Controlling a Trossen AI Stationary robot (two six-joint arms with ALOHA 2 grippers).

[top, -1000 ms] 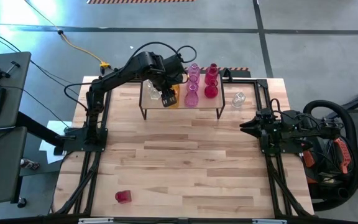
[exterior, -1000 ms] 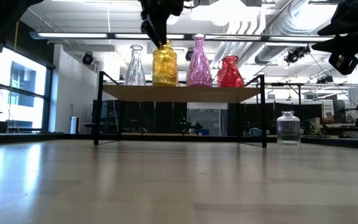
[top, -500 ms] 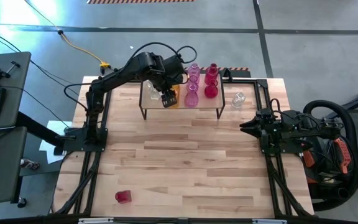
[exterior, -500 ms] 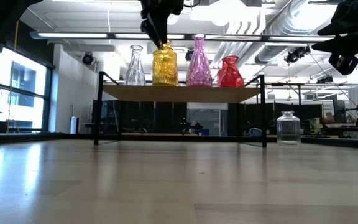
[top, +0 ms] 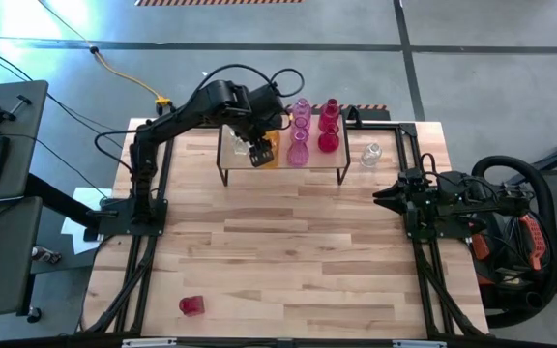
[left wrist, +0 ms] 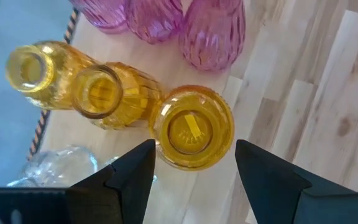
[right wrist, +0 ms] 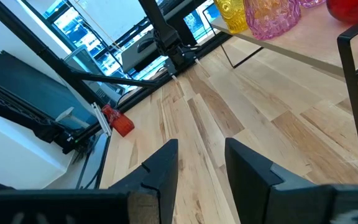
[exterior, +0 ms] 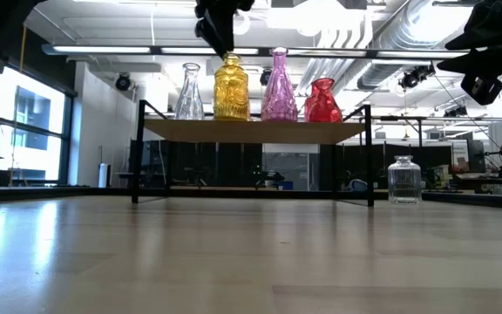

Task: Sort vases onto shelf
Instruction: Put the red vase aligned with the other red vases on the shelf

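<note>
Shelf [top: 283,172]: stands at the far side of the table [top: 288,251], light top on thin black legs. You are filling it by colour, which explains the grouping.

Clear vase [exterior: 189,92]: leftmost on the shelf in the low view, alone in its colour.

Front yellow vase [left wrist: 192,127]: stands upright on the shelf, nearest of a yellow row; two more yellow vases [left wrist: 101,94] line up behind it. It sits there to extend that row.

Pink vases [top: 300,130]: a row right of the yellow ones.

Red vases [top: 329,126]: rightmost row on the shelf.

Left gripper [left wrist: 194,165]: poised directly over the front yellow vase, fingers parted to either side of its mouth and gripping nothing; your placement looks finished.

Clear jar [top: 370,154]: on the table just right of the shelf, not yet sorted.

Red vase lying down [top: 191,305]: near left corner of the table, well apart from everything, not yet sorted.

Right gripper [right wrist: 201,165]: parked at the table's right edge, fingers apart and empty, waiting clear of your left arm's work.
</note>
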